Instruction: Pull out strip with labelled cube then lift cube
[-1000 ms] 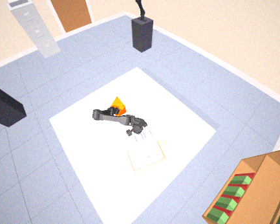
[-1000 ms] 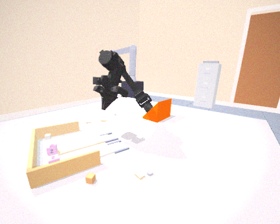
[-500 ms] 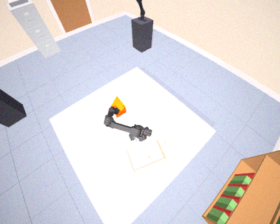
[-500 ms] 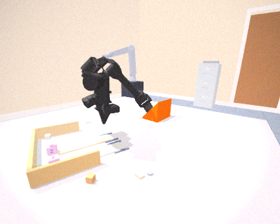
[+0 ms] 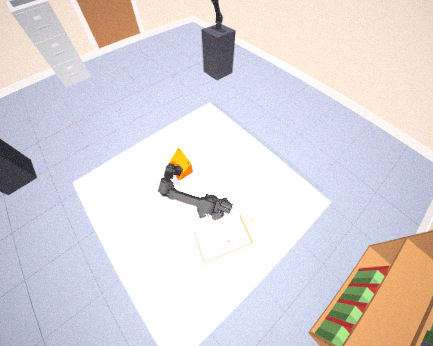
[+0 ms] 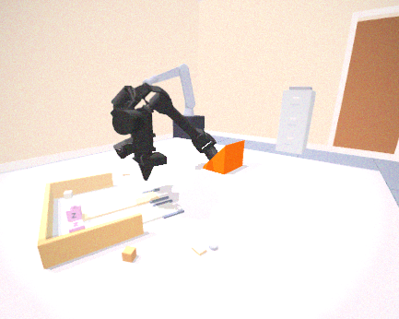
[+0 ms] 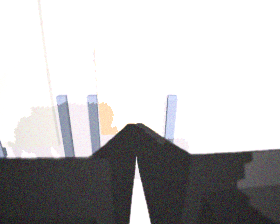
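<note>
Open side of tray (image 6: 81, 237) twd gripper (image 6: 146, 175); walls elsewhere.

Seen from above: white tabletop (image 5: 136, 210) set on a blue-grey tiled floor (image 5: 111, 90). Dark arm (image 5: 186, 199) reaching from an orange wedge-shaped base (image 5: 182, 162) toward a tan-edged open frame (image 5: 225, 243), gripper (image 5: 225, 206) near the frame's open side, fingers too small to make out. Beyond the tabletop: dark pedestal (image 5: 218, 51), grey filing cabinet (image 5: 51, 42), brown door (image 5: 107, 19), wooden shelving (image 5: 386, 295) holding green and red boxes at lower right.
</note>
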Controlling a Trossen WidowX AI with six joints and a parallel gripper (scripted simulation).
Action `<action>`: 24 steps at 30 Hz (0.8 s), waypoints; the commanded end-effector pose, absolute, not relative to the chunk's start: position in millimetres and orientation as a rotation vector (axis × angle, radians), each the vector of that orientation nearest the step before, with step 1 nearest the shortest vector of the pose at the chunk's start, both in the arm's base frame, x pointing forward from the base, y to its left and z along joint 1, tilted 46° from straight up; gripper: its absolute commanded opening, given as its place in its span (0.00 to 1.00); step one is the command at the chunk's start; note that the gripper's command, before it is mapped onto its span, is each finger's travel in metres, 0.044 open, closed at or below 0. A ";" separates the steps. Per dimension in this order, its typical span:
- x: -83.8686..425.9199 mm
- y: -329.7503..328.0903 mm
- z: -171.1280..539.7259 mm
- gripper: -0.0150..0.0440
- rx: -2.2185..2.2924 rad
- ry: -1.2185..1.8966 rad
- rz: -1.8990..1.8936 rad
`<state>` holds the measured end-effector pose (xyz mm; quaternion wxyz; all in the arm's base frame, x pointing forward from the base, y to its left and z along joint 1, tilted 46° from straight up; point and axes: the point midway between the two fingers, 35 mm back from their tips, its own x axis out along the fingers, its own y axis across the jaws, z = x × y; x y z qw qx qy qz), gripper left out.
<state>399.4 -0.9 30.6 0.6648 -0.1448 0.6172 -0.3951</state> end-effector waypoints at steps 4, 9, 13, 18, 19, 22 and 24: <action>397.4 -9.2 20.3 0.25 -0.334 1.401 -0.889; 396.6 -14.7 14.2 0.25 -0.334 1.401 -0.889; 395.8 -19.1 9.3 0.25 -0.334 1.401 -0.889; 395.0 -24.8 3.6 0.25 -0.335 1.401 -0.890; 394.8 -25.9 2.4 0.25 -0.335 1.401 -0.890; 394.2 -29.4 -1.0 0.25 -0.335 1.401 -0.890; 393.6 -31.6 -3.3 0.25 -0.335 1.400 -0.890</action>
